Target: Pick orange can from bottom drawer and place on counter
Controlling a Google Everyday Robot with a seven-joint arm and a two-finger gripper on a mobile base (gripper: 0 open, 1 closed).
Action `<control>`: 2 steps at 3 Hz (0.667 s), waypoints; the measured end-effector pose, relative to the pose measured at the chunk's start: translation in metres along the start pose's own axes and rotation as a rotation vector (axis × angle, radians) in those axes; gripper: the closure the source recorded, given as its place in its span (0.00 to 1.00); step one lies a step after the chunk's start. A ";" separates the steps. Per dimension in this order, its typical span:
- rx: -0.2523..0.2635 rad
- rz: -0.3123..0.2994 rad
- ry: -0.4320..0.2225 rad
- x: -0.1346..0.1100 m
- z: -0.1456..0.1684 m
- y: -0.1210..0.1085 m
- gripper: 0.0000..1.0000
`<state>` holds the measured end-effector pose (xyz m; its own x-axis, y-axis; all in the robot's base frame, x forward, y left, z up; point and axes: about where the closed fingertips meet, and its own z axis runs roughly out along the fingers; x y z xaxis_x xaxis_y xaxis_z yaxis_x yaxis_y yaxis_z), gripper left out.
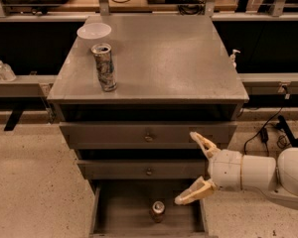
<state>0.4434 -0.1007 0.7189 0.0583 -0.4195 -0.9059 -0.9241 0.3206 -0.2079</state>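
Gripper (pixel 186 167): lower right of frame, fingers spread wide, holding nothing | orange can (pixel 158 209): upright in bottom drawer (pixel 123 213), bottom centre | risk: if you descend off-centre, you may tip the can or strike the drawer's right wall.

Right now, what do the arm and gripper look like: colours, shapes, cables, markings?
The gripper, in front of the drawers, has two tapered, cream-yellow fingers on a white cylindrical wrist with ring seams. The arm behind is smooth, white, rounded. No cables or markings show on it.
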 end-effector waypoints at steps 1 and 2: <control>-0.044 -0.012 -0.019 0.020 0.013 -0.001 0.00; -0.090 -0.055 -0.025 0.084 0.041 0.012 0.00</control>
<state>0.4524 -0.0974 0.6247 0.1178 -0.4130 -0.9031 -0.9494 0.2199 -0.2244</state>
